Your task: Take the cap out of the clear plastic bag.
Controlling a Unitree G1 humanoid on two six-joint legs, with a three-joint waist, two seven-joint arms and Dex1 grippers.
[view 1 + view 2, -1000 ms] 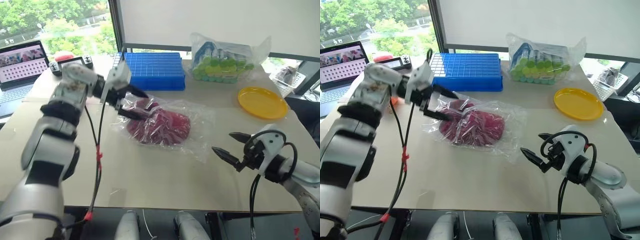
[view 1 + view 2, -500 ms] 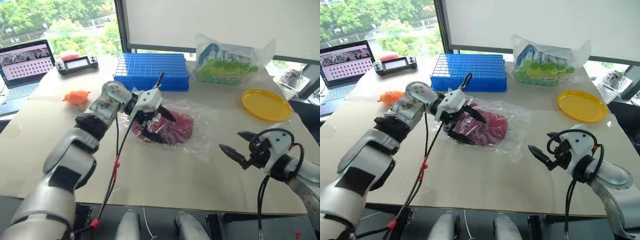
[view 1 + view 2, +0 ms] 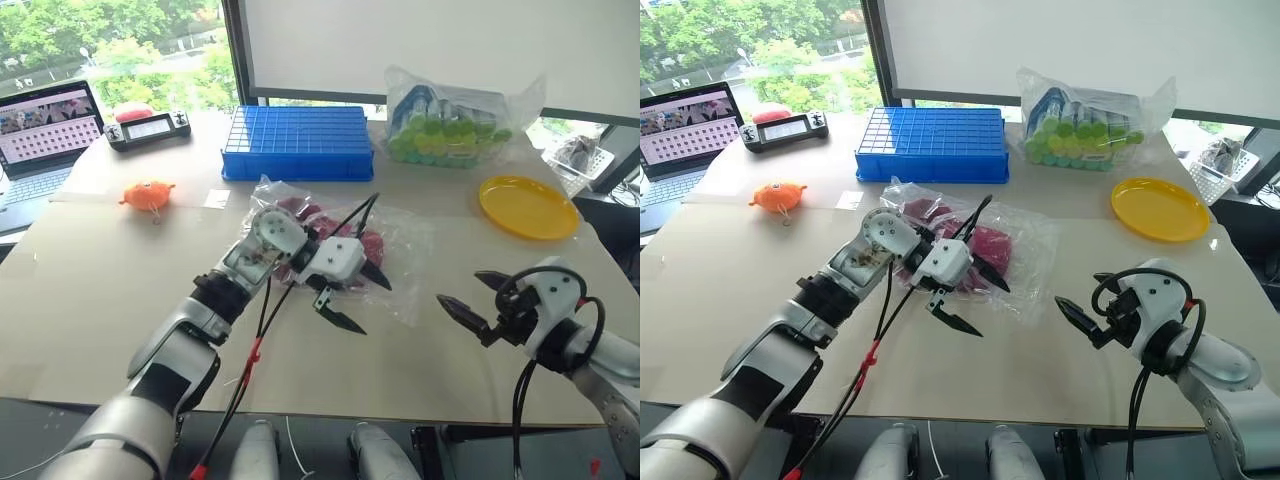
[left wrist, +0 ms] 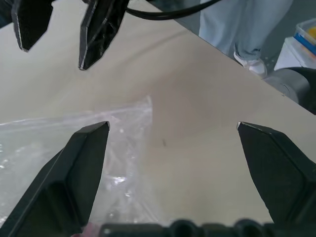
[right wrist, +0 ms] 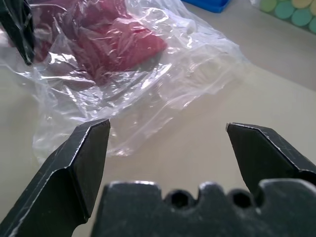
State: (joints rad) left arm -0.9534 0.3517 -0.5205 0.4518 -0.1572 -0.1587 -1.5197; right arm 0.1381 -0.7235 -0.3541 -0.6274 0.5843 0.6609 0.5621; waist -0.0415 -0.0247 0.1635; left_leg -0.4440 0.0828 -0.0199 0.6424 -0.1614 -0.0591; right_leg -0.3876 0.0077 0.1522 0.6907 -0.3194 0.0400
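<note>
Cap [image 3: 330,232] sits inside the clear plastic bag [image 3: 400,260], in the middle of the tan table [image 3: 120,280], just in front of the blue tray [image 3: 298,143]. It is dark red cloth, soft and bunched up, so I cannot tell which way its brim points. The bag is thin, shiny and full of crinkles. It lies flat, and its long side runs from left to right.

On the left, the left arm reaches across toward the right and bends over the bag. Its wrist is above the cap. The left gripper [image 3: 355,298] points down and to the right, over the front edge of the bag. Its 2 black pointy fingers are spread wide and hold nothing.

On the right, the right gripper [image 3: 482,301] hangs over bare table, apart from the bag. It points left toward the bag. Its 2 fingers are spread wide too, with nothing in them.
</note>
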